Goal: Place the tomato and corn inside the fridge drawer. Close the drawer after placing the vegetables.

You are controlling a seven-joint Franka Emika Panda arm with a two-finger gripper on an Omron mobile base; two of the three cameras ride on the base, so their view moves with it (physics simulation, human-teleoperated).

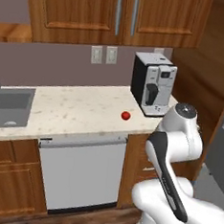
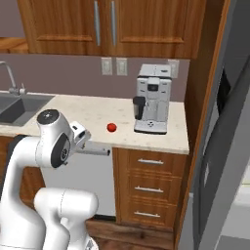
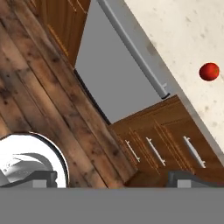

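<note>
On the pale speckled table, the tomato sits alone, just left of the coffee machine and near the front edge, above the dishwasher; the sink lies far left; the fingers stand spread, holding nothing, over the wooden floor.
</note>
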